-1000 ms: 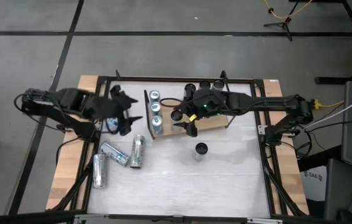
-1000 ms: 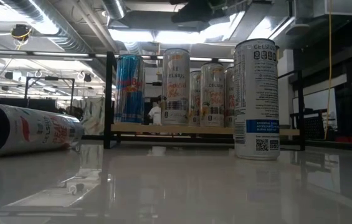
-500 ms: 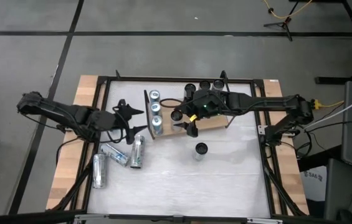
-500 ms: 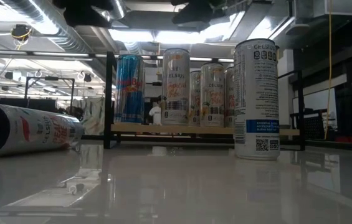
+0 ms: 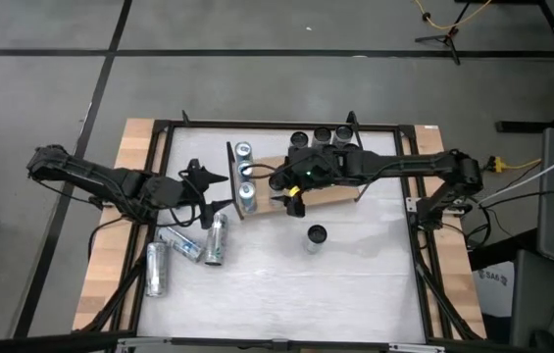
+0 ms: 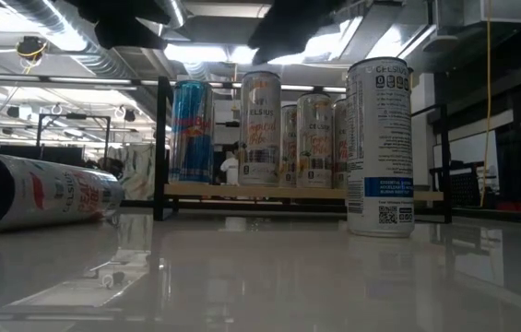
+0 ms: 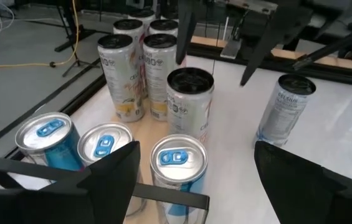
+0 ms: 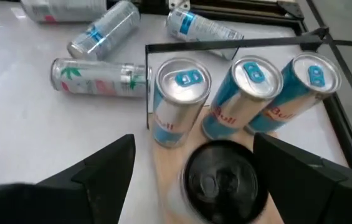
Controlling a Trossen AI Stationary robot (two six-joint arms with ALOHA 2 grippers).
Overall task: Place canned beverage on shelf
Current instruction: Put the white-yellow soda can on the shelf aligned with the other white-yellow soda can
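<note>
The wooden shelf (image 5: 330, 194) lies on the white table and holds three blue-topped cans (image 5: 246, 171) in a row at its left end and several black-topped silver cans. My right gripper (image 8: 193, 142) is open over the shelf. Its fingers stand on either side of one upright black-topped can (image 8: 225, 177), which also shows in the high view (image 5: 278, 181), and I see no touch. My left gripper (image 7: 195, 149) is open and empty, just left of the blue cans in the high view (image 5: 216, 189).
One silver can (image 5: 316, 235) stands on the table in front of the shelf. Three cans (image 5: 180, 243) lie on their sides at the table's near left. The shelf's black wire end (image 7: 163, 198) is close before my left gripper.
My left gripper has come down beside the shelf's left end, and has stayed open. My right gripper has shifted a little toward the table's left over the shelf. No can has moved.
</note>
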